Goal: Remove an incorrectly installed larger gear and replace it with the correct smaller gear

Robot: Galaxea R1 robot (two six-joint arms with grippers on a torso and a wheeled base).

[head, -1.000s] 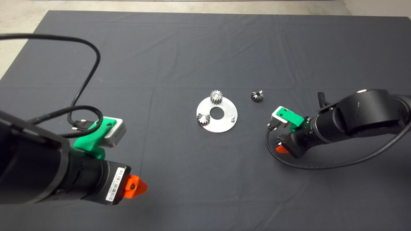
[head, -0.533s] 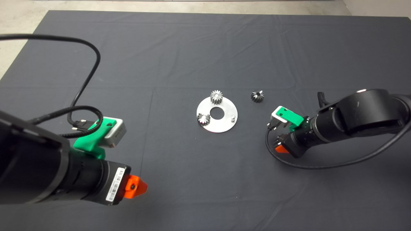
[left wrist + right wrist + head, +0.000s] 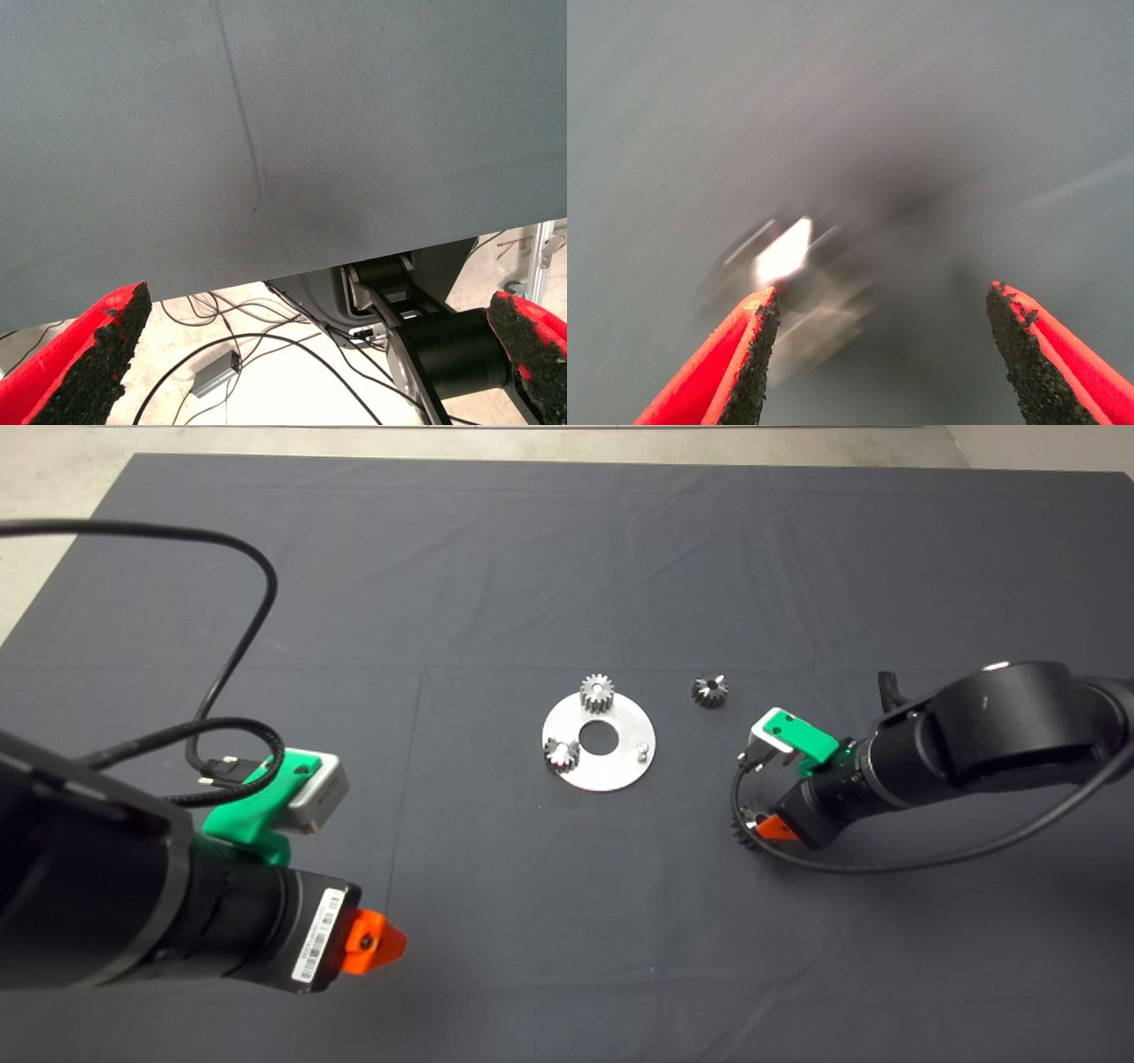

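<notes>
The larger gear [image 3: 742, 830] lies on the mat right of the plate, dark and toothed, half hidden by my right gripper [image 3: 765, 828]. In the right wrist view this gear [image 3: 799, 270] is a blurred shiny shape close to one finger [image 3: 749, 359], and the gripper [image 3: 886, 354] is open over it. The smaller gear [image 3: 710, 691] sits alone on the mat, beyond the right gripper. The round silver plate [image 3: 611, 775] carries a grey straight-toothed gear [image 3: 597, 692], a small bevel gear [image 3: 561, 754] and a bare pin [image 3: 641, 749]. My left gripper [image 3: 376, 942] waits at the lower left, open [image 3: 310, 354].
A black cable [image 3: 239, 638] loops over the mat from the left arm. Another cable [image 3: 886, 864] curls under the right arm. The left wrist view shows the mat's edge [image 3: 292, 270], with floor, cables and the robot's base beyond.
The right arm has shifted slightly toward the far side. The dark gear now shows beside its red finger, where it was covered before. The left arm has not moved.
</notes>
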